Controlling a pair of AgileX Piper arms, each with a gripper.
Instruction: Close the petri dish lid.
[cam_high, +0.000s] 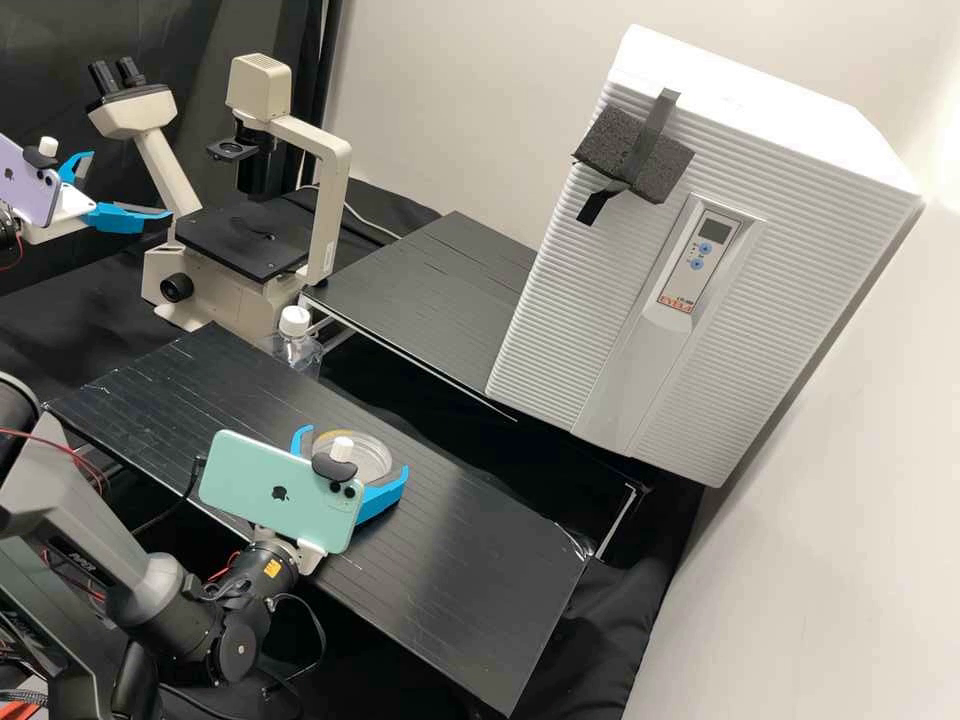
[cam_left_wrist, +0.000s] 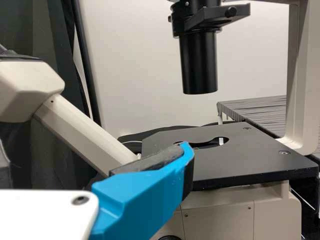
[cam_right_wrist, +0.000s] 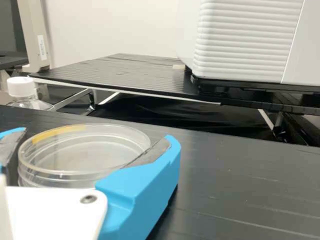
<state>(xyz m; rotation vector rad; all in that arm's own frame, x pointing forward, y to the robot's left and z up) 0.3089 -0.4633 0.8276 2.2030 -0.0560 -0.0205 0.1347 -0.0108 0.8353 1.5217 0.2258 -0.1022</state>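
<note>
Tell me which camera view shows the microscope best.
The high view: it has the microscope nearly whole, from eyepieces to base. The left wrist view brings its stage and black tube close; the right wrist view catches part of its upright.

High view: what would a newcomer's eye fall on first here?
Probably the big white ribbed cabinet at the right, with a dark foam block taped to its front. Next, a pale green phone left of centre, by the right gripper, whose bright blue fingers flank the clear petri dish.
</note>
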